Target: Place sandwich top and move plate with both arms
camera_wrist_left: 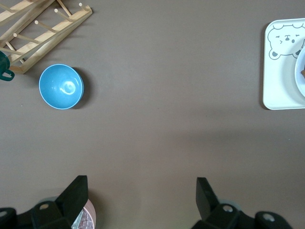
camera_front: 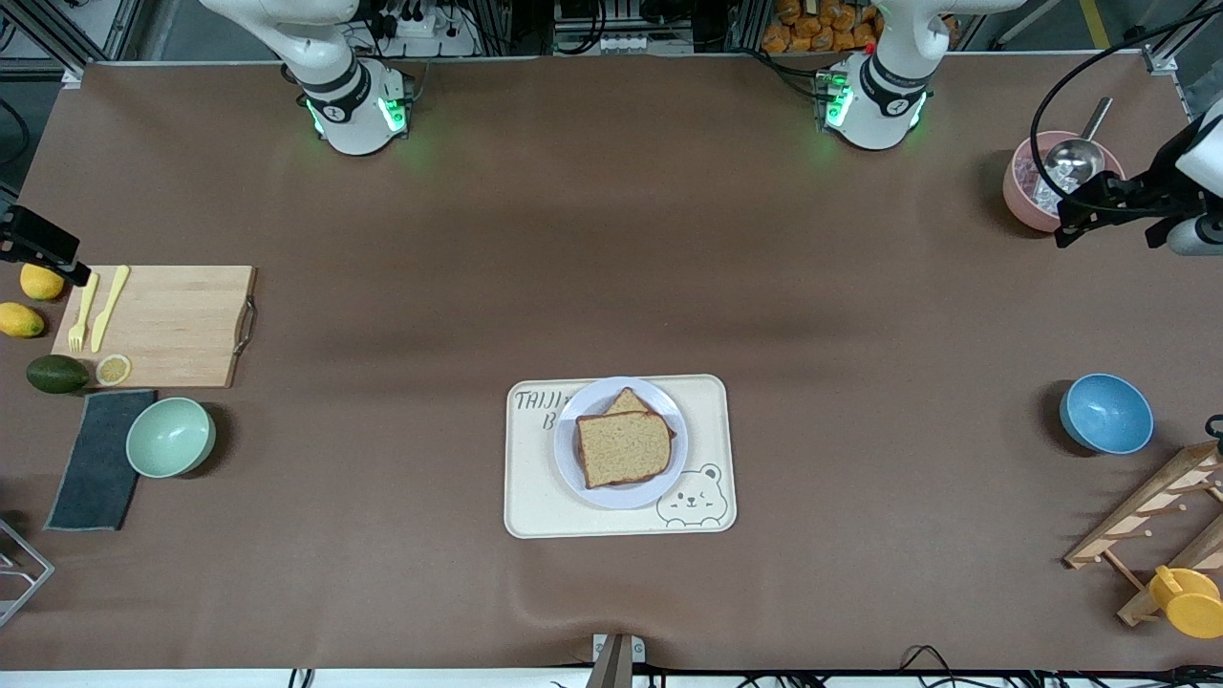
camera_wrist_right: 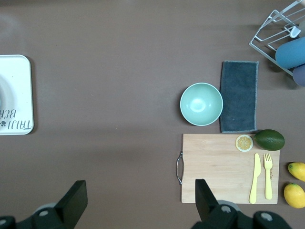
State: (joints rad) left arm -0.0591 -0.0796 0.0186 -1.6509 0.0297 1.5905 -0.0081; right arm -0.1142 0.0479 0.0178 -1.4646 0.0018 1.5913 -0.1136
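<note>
The sandwich top (camera_front: 623,447), a plain light-brown bread slice, lies on the pale round plate (camera_front: 571,420). A corner of another slice (camera_front: 628,401) shows from under it. The plate sits on a cream tray (camera_front: 535,497) with a bear drawing, at mid-table. My left gripper (camera_front: 1068,218) is open and empty, up beside a pink bowl (camera_front: 1022,191) at the left arm's end; in the left wrist view (camera_wrist_left: 141,191) its fingers stand wide apart over bare mat. My right gripper (camera_front: 57,260) is open and empty, up by the cutting board (camera_front: 177,325); the right wrist view (camera_wrist_right: 139,195) shows this too.
A metal scoop (camera_front: 1075,158) rests in the pink bowl. A blue bowl (camera_front: 1106,413), a wooden rack (camera_front: 1147,521) and a yellow cup (camera_front: 1185,600) are at the left arm's end. A mint bowl (camera_front: 171,437), a dark cloth (camera_front: 96,459), an avocado (camera_front: 55,374) and lemons (camera_front: 21,319) are at the right arm's end.
</note>
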